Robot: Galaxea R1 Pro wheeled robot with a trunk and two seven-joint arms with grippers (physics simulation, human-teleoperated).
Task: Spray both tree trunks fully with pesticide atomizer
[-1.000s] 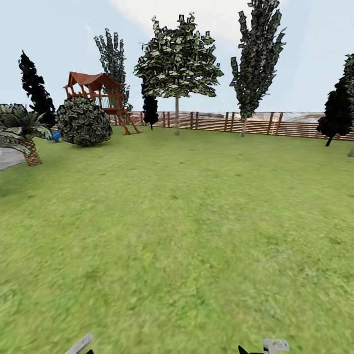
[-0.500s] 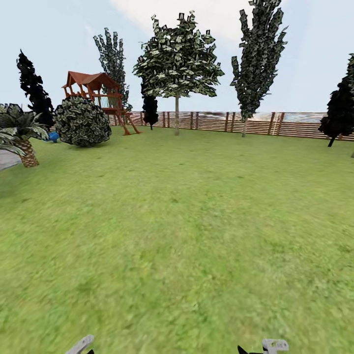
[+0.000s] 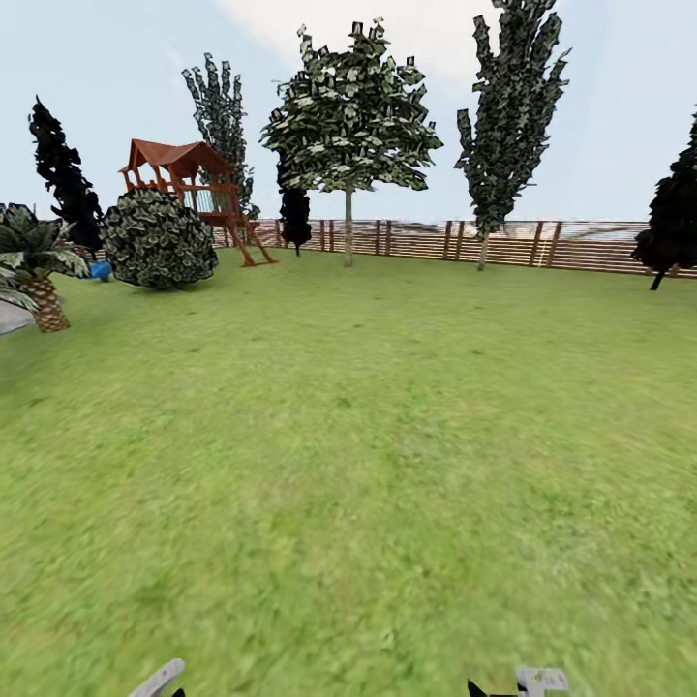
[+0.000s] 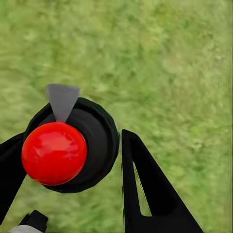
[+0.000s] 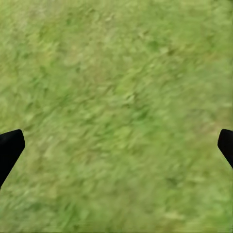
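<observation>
My left gripper [image 4: 73,138] is clamped on the sprayer [image 4: 101,128], and my right gripper [image 5: 121,138] is spread wide and empty — both trees [image 3: 348,116] stand far ahead, upper centre.

Both arms hung low over the grass [image 5: 116,97]; the right gripper [image 5: 116,145] had its jaws spread wide, the left gripper [image 4: 73,160] gripped something.

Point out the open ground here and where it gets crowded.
Open: the lawn from the robot out to the fence. Crowded: the far left, where the palm, round bush and playhouse cluster. Two trees stand by the fence.
</observation>
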